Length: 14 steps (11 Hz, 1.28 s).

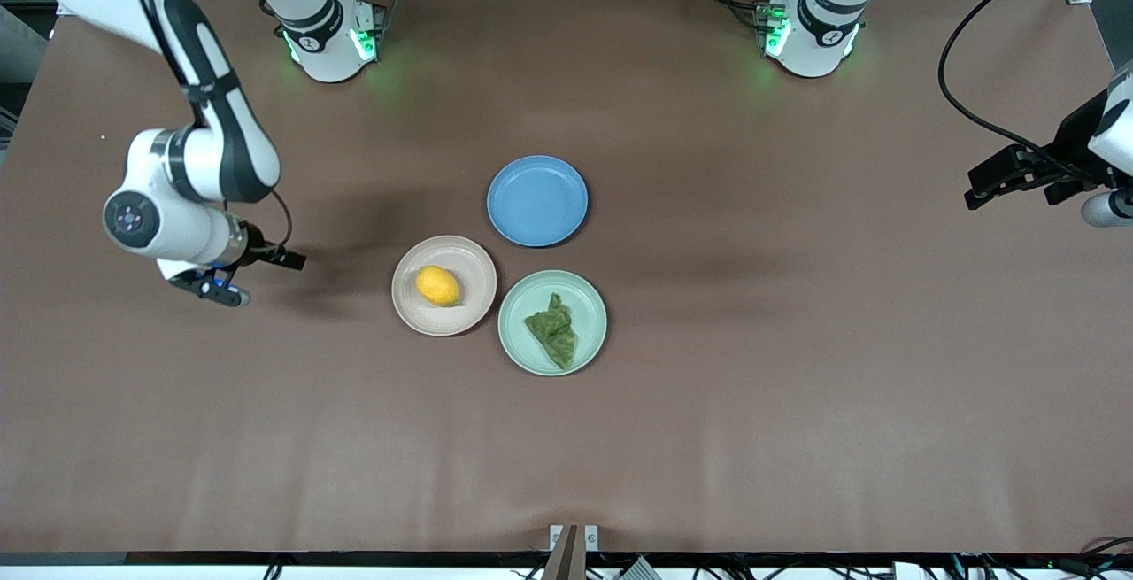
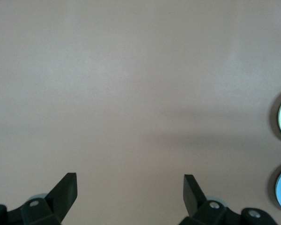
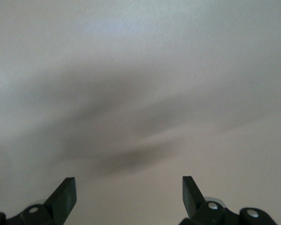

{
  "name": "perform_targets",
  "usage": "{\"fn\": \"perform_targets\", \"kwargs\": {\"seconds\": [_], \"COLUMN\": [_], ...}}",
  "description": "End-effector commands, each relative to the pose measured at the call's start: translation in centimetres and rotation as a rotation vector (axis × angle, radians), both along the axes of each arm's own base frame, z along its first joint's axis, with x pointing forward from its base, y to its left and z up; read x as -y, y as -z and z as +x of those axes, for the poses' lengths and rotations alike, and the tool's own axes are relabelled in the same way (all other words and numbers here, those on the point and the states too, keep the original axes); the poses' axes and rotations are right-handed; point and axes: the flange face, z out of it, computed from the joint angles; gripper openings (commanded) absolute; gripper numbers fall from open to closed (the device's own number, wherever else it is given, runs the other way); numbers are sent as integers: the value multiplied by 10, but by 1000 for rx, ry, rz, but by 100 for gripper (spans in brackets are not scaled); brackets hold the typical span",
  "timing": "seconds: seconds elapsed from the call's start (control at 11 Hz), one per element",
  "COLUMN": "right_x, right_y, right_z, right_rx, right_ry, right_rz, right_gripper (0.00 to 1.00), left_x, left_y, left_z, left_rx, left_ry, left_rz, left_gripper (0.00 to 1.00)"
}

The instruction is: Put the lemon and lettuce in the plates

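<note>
Only frontally: lemon, lettuce plated.

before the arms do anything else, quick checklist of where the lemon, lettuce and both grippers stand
1. lemon in the beige-pink plate: ok.
2. lettuce in the mint green plate: ok; it lies inside the rim.
3. blue plate holds nothing: ok.
4. right gripper open and holding nothing: ok; it is over bare table toward the right arm's end.
5. left gripper open and holding nothing: ok; it is over bare table toward the left arm's end.
6. Both grippers clear of the plates: ok.
</note>
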Motion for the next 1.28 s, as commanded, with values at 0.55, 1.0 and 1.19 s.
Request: {"fn": "perform_targets", "kwargs": {"seconds": [0.55,1.0,1.19], "right_x": [27,11,-10], "right_y": [-52,-137,-205], "right_z": [-58,-54,-38], "right_rx": [20,115,115], "right_ry": [-44,-71,-101], "right_rz": [-58,-60,-67], "right_gripper": [100,100,100], "left_x": [-2,-3,-2], "left_y": [2,1,1], "left_z": [1,1,1], "left_rx": [-9,-6,-4], "left_ry": [19,18,18], "left_rz": [-25,-27,-25], "left_gripper": [100,100,100]}}
